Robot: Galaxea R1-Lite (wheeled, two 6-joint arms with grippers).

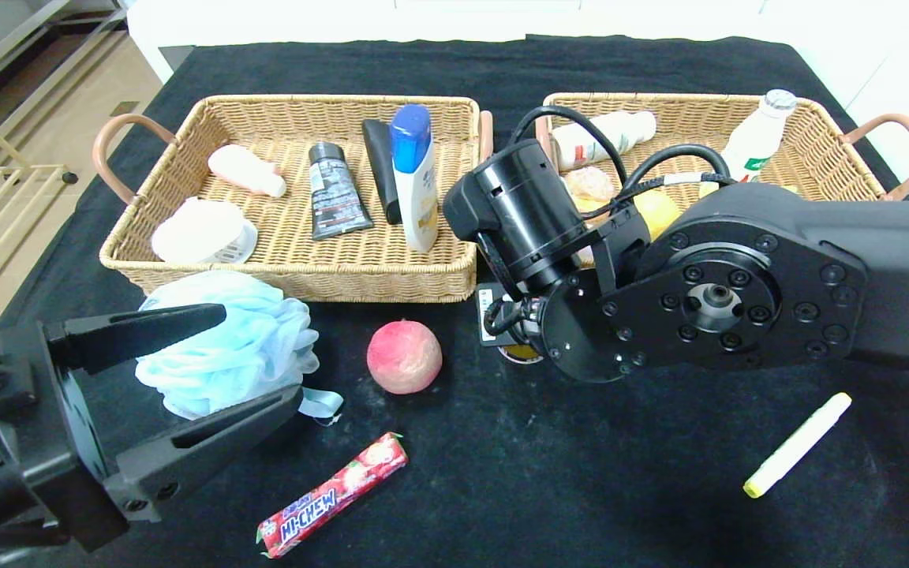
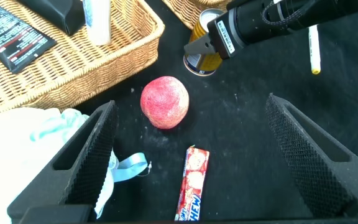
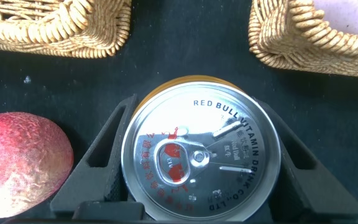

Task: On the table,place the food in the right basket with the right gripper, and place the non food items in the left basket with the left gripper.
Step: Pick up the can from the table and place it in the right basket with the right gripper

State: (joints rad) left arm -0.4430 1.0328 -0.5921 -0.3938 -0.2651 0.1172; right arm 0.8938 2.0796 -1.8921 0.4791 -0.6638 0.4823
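Observation:
A gold Red Bull can (image 3: pixel 201 155) stands upright on the black cloth between the two baskets, and my right gripper (image 3: pixel 199 127) is shut on it, a finger pressed against each side. In the head view the right wrist hides nearly all of the can (image 1: pixel 519 353). A red peach (image 1: pixel 404 356) lies just left of it. A Hi-Chew candy stick (image 1: pixel 334 495) lies nearer the front. My left gripper (image 1: pixel 261 355) hovers open at the front left, beside a blue bath pouf (image 1: pixel 210 355). A yellow highlighter (image 1: pixel 798 444) lies at the front right.
The left wicker basket (image 1: pixel 297 280) holds several toiletries. The right wicker basket (image 1: pixel 833 150) holds two white bottles and yellow fruit, partly hidden by my right arm. Both basket corners (image 3: pixel 73 37) stand close behind the can.

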